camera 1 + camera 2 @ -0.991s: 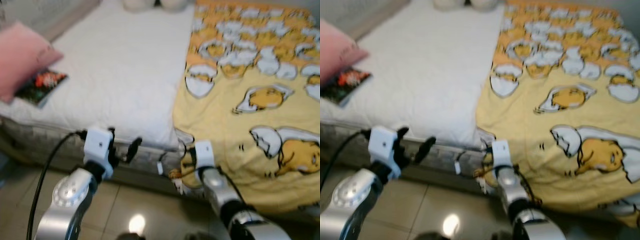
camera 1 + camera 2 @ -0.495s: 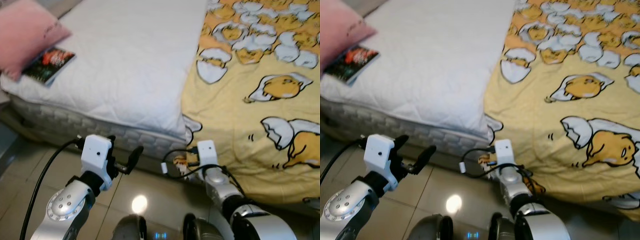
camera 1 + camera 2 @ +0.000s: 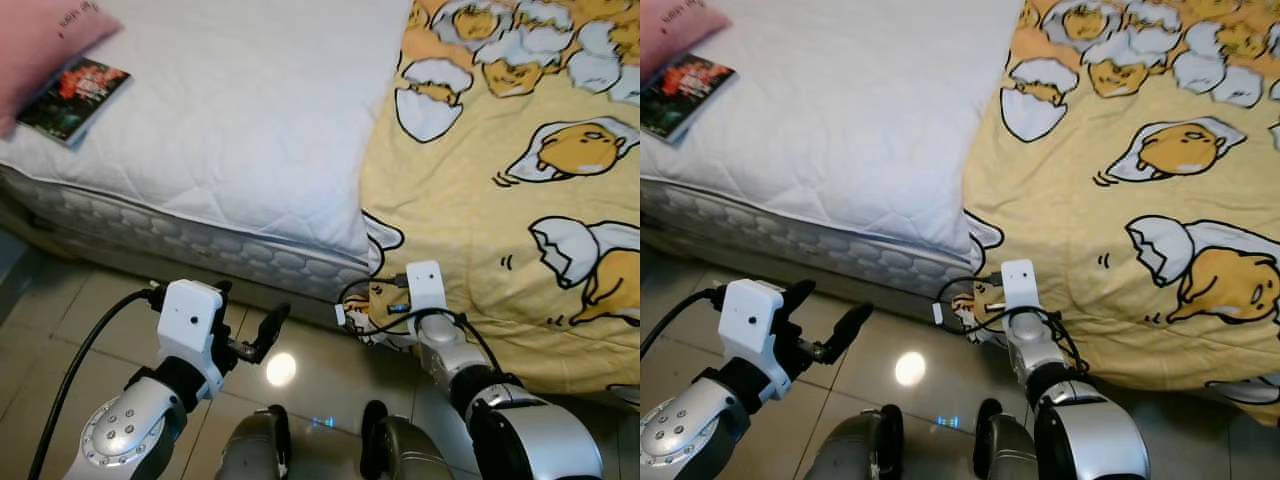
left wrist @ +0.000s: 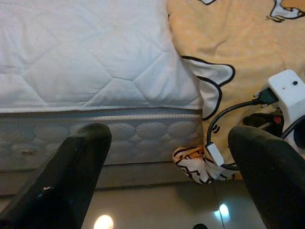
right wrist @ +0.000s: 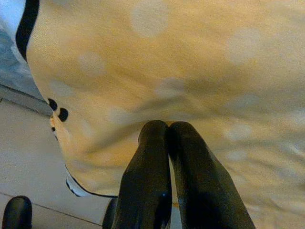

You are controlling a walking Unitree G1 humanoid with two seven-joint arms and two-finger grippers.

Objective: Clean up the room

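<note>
Nearest, the left gripper [image 3: 262,335] is held over the tiled floor [image 3: 60,310] just short of the bed's edge, jaws spread wide with nothing between them. The right gripper [image 5: 167,131] is set against the hanging edge of the yellow blanket [image 3: 520,200], jaws pressed together; whether any cloth is pinched cannot be told. Beyond, a white quilted mattress [image 3: 230,110] is laid bare on the robot's left, the egg-patterned blanket covering the right half and draped over the side. Farthest, a book [image 3: 72,87] is lain near the mattress corner, partly tucked under a pink pillow [image 3: 40,35].
</note>
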